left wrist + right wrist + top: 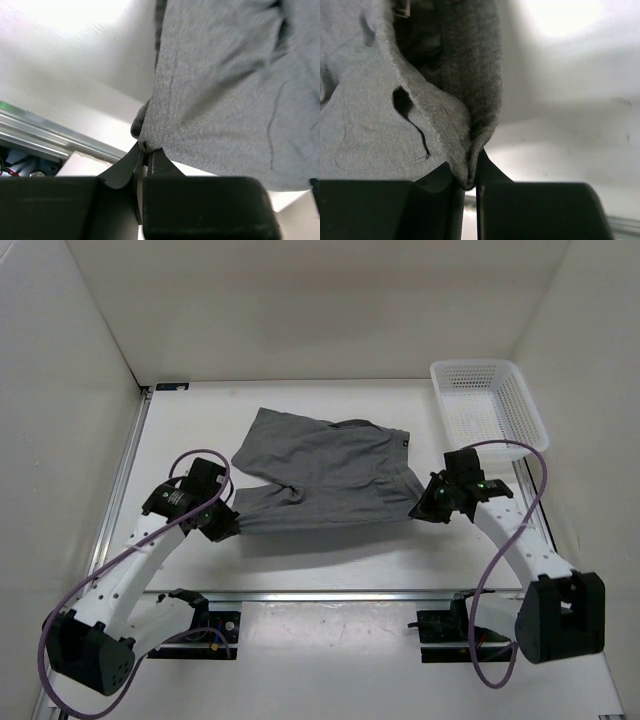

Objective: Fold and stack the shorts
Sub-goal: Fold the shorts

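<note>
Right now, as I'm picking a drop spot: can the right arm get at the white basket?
Probably yes. The white basket lies just beyond the right gripper, nothing between; but its jaws grip the shorts, which would drag along.

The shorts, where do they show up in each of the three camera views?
Top external: the shorts lie centre frame, between left gripper and right gripper.
Left wrist: upper right, hem pinched in the left gripper.
Right wrist: upper left, fold pinched in the right gripper.
Shared landmark: the metal rail along the near edge.
</note>
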### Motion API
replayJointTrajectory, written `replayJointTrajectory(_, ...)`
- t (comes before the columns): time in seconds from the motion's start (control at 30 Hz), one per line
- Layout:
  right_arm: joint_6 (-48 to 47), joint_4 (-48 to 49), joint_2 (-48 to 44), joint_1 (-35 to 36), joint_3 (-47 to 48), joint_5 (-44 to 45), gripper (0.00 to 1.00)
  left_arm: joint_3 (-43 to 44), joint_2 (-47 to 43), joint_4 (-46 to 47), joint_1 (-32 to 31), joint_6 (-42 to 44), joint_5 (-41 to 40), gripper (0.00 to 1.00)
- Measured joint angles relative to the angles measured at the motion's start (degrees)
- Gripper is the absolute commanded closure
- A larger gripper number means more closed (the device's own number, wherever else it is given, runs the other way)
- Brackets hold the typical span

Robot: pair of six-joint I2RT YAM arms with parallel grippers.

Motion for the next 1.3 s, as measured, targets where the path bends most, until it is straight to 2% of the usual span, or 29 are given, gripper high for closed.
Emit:
replayJointTrajectory(0.1, -0.11, -4.48, -4.31, 0.02, 0.02, 0.44, 1.00, 1.01, -1.70, -1.84, -0.02, -0.28, 0.24, 0.90)
replayJointTrajectory(0.2, -0.09, -8.57, -5.88, 0.02, 0.83, 1.09, 1.00, 6.64, 1.97, -3.61, 0.00, 0.83, 0.02, 0.90)
replayJointTrajectory(0.4, -0.07, -12.92, -3.23, 0.02, 8.96, 3.69, 1.00, 28.74, 19.63, -3.93, 1.01, 6.67, -3.41, 0.90)
replayJointTrajectory(0.57, -0.13, -12.72, 6.19, -0.04, 19.54, 5.92, 1.00, 45.55, 35.50, -3.50, 4.24, 11.91, -4.59, 0.90)
replayJointTrajectory(0.73, -0.11, -12.70, 21.24, -0.17, 33.42, 6.93, 1.00, 62.95, 51.98, -4.39, 8.39, 15.69, -3.06, 0.90)
replayJointTrajectory(0.8, -0.15, -12.48, 28.24, -0.28, 40.26, 7.08, 0.93, 72.22, 59.25, -4.70, 9.60, 17.16, -2.32, 0.90)
replayJointTrajectory(0.83, -0.15, -12.41, 31.56, -0.39, 43.43, 7.06, 0.82, 76.85, 62.86, -4.66, 10.05, 17.66, -2.03, 0.88)
replayJointTrajectory(0.87, -0.07, -12.35, 35.06, -0.66, 47.08, 6.97, 0.38, 82.75, 67.01, -4.55, 10.45, 18.51, -1.66, 0.76)
replayJointTrajectory(0.9, 0.20, -12.83, 38.60, -0.94, 51.15, 6.95, 0.22, 88.13, 70.90, -3.93, 10.80, 19.43, -1.03, 0.59)
replayJointTrajectory(0.93, 0.20, -13.16, 41.97, -1.29, 54.99, 6.95, 0.15, 92.30, 74.27, -2.62, 11.08, 20.41, -0.33, 0.18)
replayJointTrajectory(0.97, 0.09, -13.05, 45.33, -1.70, 59.28, 6.80, 0.08, 96.61, 77.59, -1.29, 11.50, 20.92, 0.76, 0.00)
replayJointTrajectory(1.03, 0.00, -13.29, 50.23, -2.32, 66.05, 6.67, 0.04, 100.63, 82.03, 1.77, 12.44, 21.49, 3.56, 0.00)
replayJointTrajectory(1.13, -0.39, -13.40, 51.45, -2.89, 68.63, 6.99, 0.04, 98.23, 83.19, 3.65, 14.01, 22.91, 5.66, 0.00)
replayJointTrajectory(1.23, -1.25, -11.78, 48.52, -2.97, 64.19, 7.72, 0.16, 91.01, 80.13, 4.76, 15.43, 25.33, 6.08, 0.00)
replayJointTrajectory(1.27, -1.57, -11.32, 46.64, -2.97, 60.70, 7.80, 0.23, 88.52, 78.68, 4.81, 15.87, 26.16, 6.16, 0.04)
replayJointTrajectory(1.3, -1.92, -11.02, 44.96, -2.97, 57.44, 7.85, 0.25, 86.01, 77.13, 4.90, 16.41, 26.95, 6.25, 0.06)
